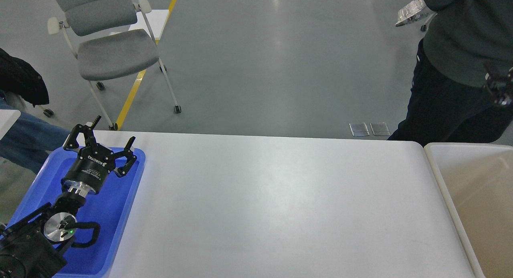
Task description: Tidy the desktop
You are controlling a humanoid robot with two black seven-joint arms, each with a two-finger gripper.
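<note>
The desktop is a wide white tabletop with rounded corners, and no loose object shows on it. My left gripper is at the far left, above the far end of a blue plastic tray. Its fingers are spread apart and hold nothing. My right gripper is out of view.
A cream-white rimmed bin stands against the table's right end. A person in dark clothes stands just behind the far right corner, with a small dark object I cannot identify in front of them. A grey wheeled chair stands beyond the far left corner.
</note>
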